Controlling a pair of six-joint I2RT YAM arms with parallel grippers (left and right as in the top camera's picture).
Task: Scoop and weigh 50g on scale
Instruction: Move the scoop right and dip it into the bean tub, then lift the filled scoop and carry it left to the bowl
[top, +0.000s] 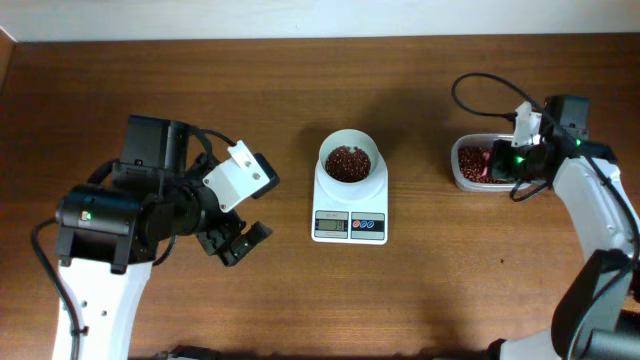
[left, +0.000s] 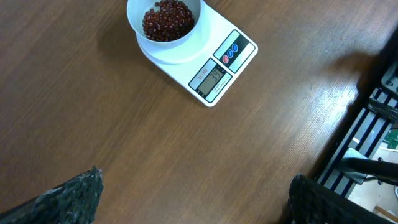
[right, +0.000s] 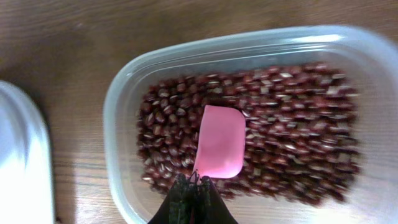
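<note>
Mid-task: beans (top: 347, 162) on scale (top: 349, 226), readout about 39; R gripper (right: 194, 186) clamped on pink scoop (right: 219, 142) in tub (right: 118, 112) at 3 o'clock; L gripper (top: 240, 240) wide open, empty.

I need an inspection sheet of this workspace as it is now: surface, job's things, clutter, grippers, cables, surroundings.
Surface: brown wooden table.
Job's things: scale at centre, its white bowl holding beans; clear tub with more beans at the right, pink scoop lying on them.
Clutter: nothing seen.
Grippers: left gripper open above bare wood; right gripper shut on the pink scoop's handle.
Cables: black cable loops beside the right arm.
Surroundings: pale wall beyond the far edge.
</note>
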